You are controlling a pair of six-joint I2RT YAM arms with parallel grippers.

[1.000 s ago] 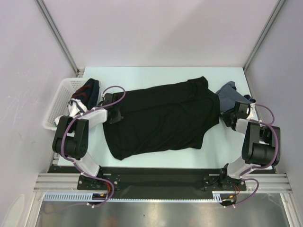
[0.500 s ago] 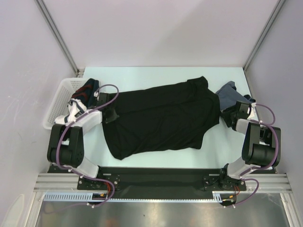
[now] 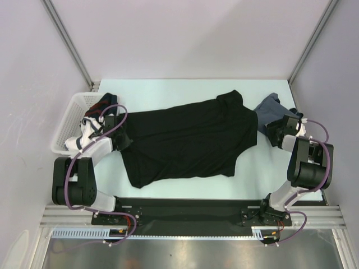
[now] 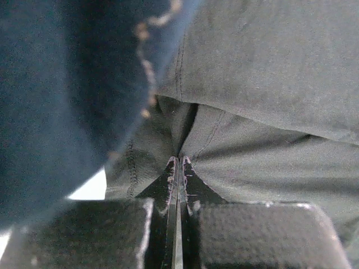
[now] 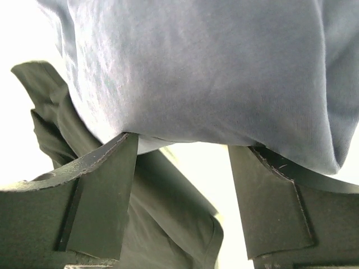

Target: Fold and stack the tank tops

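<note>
The large black tank top lies spread across the middle of the table. My left gripper is shut on its left edge; in the left wrist view the fingertips pinch a fold of the dark cloth. The slate blue-grey tank top lies crumpled at the far right. My right gripper is open and empty between the two tops. In the right wrist view the blue-grey cloth hangs just beyond the spread fingers, and an edge of the black top lies below them.
A white basket with dark clothes in it stands at the left edge, right beside my left gripper. Dark blue cloth fills the left of the left wrist view. Grey walls enclose the table.
My left gripper has pulled left toward the basket and dragged the black top with it. The top's right edge has slid away from my right gripper, which shifted slightly back.
</note>
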